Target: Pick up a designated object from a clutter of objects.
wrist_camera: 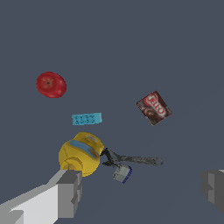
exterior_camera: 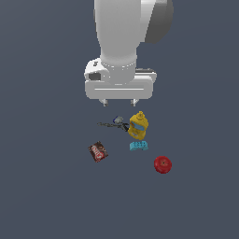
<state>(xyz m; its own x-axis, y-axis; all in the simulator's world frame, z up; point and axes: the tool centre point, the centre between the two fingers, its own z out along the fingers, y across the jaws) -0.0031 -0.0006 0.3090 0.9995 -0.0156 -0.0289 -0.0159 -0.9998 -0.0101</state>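
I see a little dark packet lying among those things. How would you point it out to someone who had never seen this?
Start at the yellow mustard bottle under the gripper. Toward the exterior view's left and nearer the camera lies the small flat box, apart from everything. It alone is dark brown and red with white lettering.

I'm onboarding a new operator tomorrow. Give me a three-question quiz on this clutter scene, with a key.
1. True or false: the gripper is holding the brown-red box.
2. What does the blue brick lie right beside: A) the apple, B) the mustard bottle, C) the box?
3. Fill in: the grey-black tool lies on the mustard bottle's exterior-view ____ side.

Key: 1 false, it hangs open above the clutter; 2 B; 3 left.
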